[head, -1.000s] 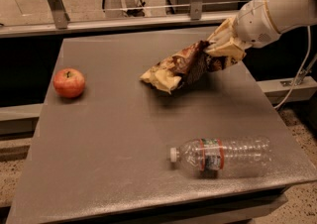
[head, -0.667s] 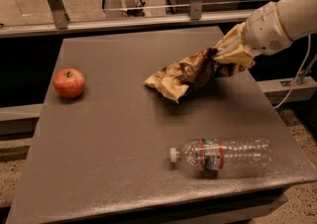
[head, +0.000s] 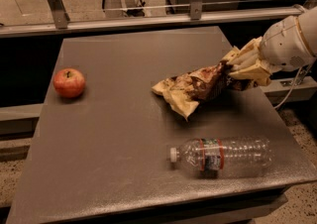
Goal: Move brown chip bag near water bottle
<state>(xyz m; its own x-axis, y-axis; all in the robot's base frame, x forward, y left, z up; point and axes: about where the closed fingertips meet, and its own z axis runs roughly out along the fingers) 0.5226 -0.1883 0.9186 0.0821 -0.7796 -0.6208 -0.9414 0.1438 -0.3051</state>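
Camera view gives me the brown chip bag (head: 190,86) pinched at its right end by the pincer (head: 237,69), whose fingers are closed on the foil. The bag slants down to the left, and I cannot tell whether its low end touches the table (head: 114,139). It sits behind the water bottle (head: 223,154), apart from it. The bottle lies on its side, cap to the left. A red apple (head: 69,82) rests well left of the bottle, farther back.

The bag (head: 194,85) is crinkled, glossy foil. The bottle (head: 224,155) is clear, shiny ribbed plastic. The table (head: 114,139) top is smooth and matt. The apple (head: 69,83), at the table's left edge, has smooth skin. The gripper (head: 237,68), over the table's right edge, clamps the bag; its covering is matt tan.
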